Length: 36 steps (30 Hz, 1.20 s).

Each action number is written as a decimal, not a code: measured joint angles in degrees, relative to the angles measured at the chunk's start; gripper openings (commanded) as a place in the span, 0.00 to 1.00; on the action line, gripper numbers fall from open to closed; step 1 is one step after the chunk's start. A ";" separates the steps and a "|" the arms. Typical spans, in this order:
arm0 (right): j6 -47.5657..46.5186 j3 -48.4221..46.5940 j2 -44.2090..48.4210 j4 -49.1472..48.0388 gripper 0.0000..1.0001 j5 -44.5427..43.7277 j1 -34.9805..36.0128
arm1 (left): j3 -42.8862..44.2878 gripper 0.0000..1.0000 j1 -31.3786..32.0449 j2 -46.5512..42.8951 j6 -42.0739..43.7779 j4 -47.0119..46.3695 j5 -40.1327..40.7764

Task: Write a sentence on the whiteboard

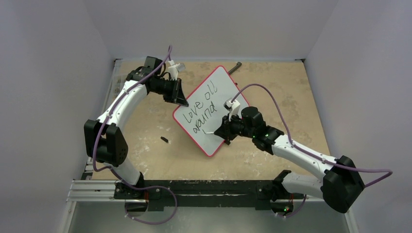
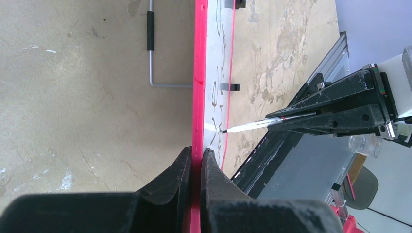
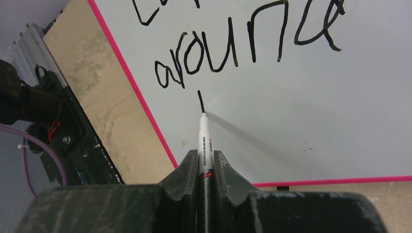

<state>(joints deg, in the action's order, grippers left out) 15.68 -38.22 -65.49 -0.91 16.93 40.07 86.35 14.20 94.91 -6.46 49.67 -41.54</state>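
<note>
Pinching marker (image 3: 202, 133), right gripper (image 3: 202, 154), tip touching whiteboard (image 3: 301, 121)

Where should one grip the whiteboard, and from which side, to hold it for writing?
Grip the whiteboard by its thin pink rim on the left side, edge-on, one jaw on each face: the board is flat and thin. The left gripper holds it so.
</note>
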 measured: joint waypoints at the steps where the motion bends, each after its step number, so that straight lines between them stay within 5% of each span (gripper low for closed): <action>1: 0.13 0.24 0.11 0.04 0.00 -0.11 0.00 | 0.00 0.00 0.00 0.00 0.02 -0.04 -0.02; 36: 1.22 -5.99 -3.10 4.13 0.00 -6.93 0.09 | 0.00 0.00 -0.57 0.00 -0.44 -0.74 0.09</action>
<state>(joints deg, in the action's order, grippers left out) 16.91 -44.21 -68.60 3.22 10.00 40.16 86.35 13.63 94.91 -6.90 48.93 -41.45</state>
